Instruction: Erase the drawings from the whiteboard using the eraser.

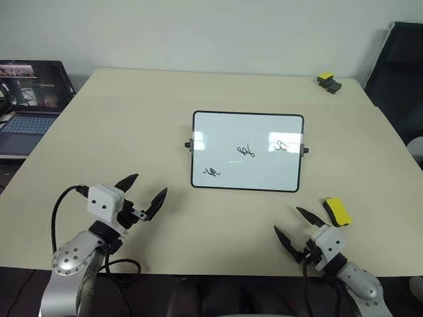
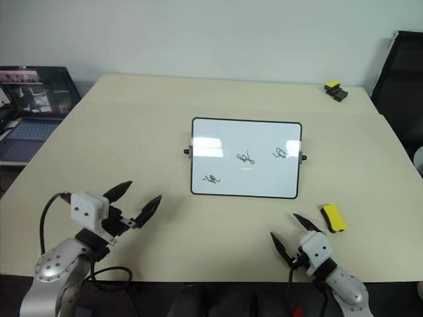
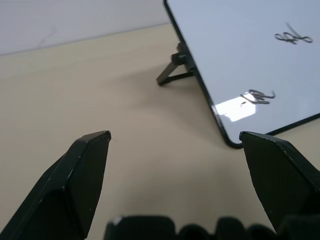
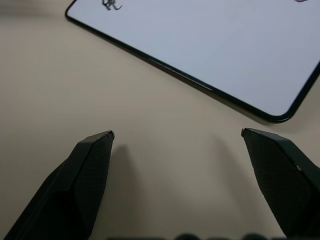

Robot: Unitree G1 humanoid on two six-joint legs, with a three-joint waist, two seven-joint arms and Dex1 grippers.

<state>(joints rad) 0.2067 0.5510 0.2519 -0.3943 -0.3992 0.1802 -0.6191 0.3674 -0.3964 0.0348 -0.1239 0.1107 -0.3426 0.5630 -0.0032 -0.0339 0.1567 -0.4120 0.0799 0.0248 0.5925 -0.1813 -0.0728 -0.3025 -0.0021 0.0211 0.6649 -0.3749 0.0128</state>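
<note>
Nearest the table's front edge, the right gripper [image 1: 297,230] hovers low over the pale beige tabletop [image 1: 132,132] with its two black fingers spread wide and nothing between them. Just beside it, on its outer right side and a little farther from the robot, lies the small bright yellow oblong eraser [image 1: 338,211]; it rests flat on the table, close to the outer fingertip but apart from it, its long axis running roughly away from the robot with a slight slant. That is the relation the pickup turns on: the gripper points forward and inward toward the board, so by my reading it would have to swing outward to the right and straddle the block across its short width. The left gripper [image 1: 147,191], likewise spread and empty, sits well apart on the far side of the table front, so the right arm is clearly the nearer one. Beyond both grippers, ahead and between them, lies the small rectangular whiteboard with a thin black frame [image 1: 247,151], its near corner showing close ahead of each wrist camera. On it the three thin black marker drawings [image 1: 245,151] are untouched, spaced in a rising line from its near left toward its right side. Erasing has not yet begun.
</note>
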